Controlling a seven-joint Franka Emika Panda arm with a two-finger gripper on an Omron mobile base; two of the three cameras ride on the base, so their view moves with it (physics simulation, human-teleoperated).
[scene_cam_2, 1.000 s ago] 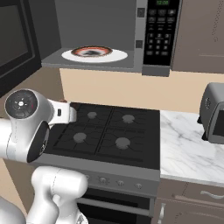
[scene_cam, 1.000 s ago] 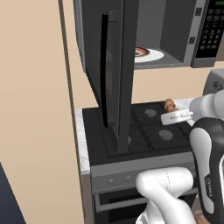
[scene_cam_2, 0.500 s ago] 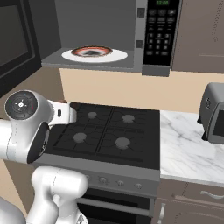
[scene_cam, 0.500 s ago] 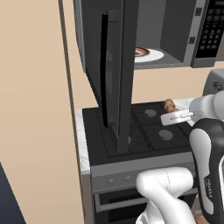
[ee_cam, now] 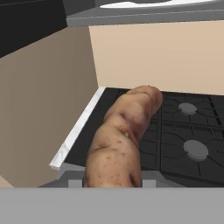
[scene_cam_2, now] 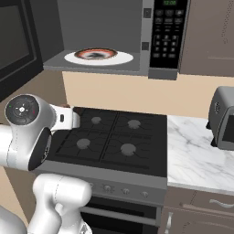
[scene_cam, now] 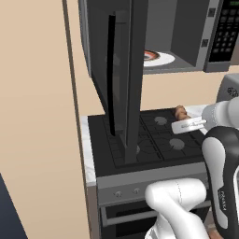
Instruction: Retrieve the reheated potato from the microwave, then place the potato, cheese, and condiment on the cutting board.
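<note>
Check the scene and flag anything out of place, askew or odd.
Nothing spilled or broken. The microwave door hangs wide open above the stove, with an emptied plate left inside. The potato is out, clamped in the gripper over the burners, as the task expects.

Brown potato (ee_cam: 120,140) above stovetop

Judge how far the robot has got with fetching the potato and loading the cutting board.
Done: the microwave stands open and only its plate remains inside. In hand: the gripper holds the potato over the stove. Left: setting the potato on the board, then the cheese and condiment; none of those three appear here.
</note>
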